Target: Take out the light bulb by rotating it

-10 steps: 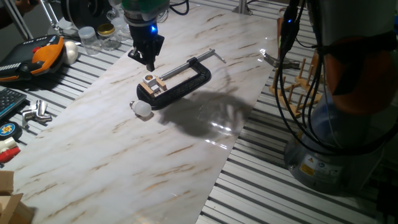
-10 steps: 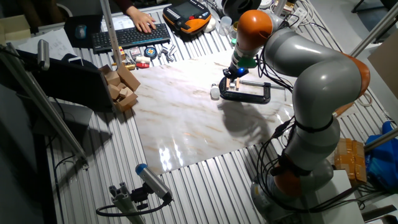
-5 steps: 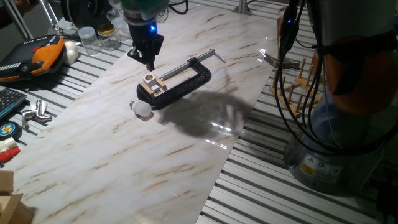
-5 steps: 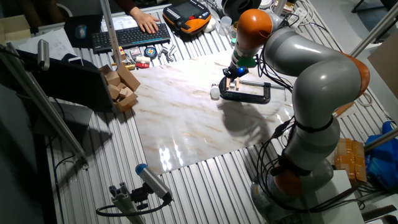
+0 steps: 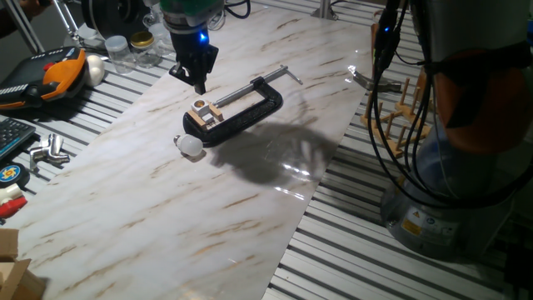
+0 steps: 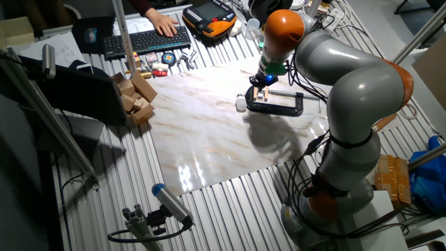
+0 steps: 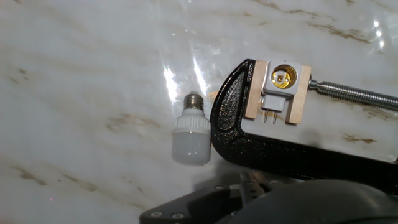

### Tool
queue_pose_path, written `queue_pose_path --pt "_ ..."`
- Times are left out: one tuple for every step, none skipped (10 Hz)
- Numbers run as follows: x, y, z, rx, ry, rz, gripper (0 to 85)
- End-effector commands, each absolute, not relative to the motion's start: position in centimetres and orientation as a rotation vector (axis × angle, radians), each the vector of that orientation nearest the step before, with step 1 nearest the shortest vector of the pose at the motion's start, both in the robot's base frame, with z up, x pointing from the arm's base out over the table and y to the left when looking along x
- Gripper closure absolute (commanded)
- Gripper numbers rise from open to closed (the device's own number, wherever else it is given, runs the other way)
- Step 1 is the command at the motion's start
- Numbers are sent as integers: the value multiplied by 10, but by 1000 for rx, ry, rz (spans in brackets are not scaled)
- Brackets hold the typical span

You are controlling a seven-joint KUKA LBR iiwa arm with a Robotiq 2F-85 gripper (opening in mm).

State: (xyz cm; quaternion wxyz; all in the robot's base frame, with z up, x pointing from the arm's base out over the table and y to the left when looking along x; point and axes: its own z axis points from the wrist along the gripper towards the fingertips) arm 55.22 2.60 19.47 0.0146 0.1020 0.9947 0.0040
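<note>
The light bulb [image 7: 189,134] lies on its side on the marble bench [image 5: 125,217], just left of the black C-clamp [image 7: 261,146], its grey screw base bare and pointing away from the frosted dome, so by the look of it the unscrewing is already done. Moving right, the C-clamp pins a small white socket [image 7: 278,84] between two wooden blocks [image 7: 252,90], and that is surely why it sits there: the clamp's grip keeps the socket from turning while the bulb is twisted. The socket's brass throat shows empty in the hand view, a detail only one fixed camera can resolve; in the other it reads only as a pale block in the clamp's mouth. Further right, the clamp's threaded screw [image 7: 351,93] runs off toward the edge. The fixed views give what the hand view lacks: the gripper [image 5: 198,82] hangs above and behind the clamp's socket end, clear of bulb and clamp alike, holding nothing. Its fingers stand pressed together; they show only as one dark tip. From the other fixed camera the bulb [image 6: 241,104] is a pale dot touching the clamp's left end.
</note>
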Motion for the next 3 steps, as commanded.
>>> queue_pose_path --pt "552 26 195 326 3096 12 850" --pt "553 27 195 344 3087 9 850" --pt "553 28 196 369 3078 6 850"
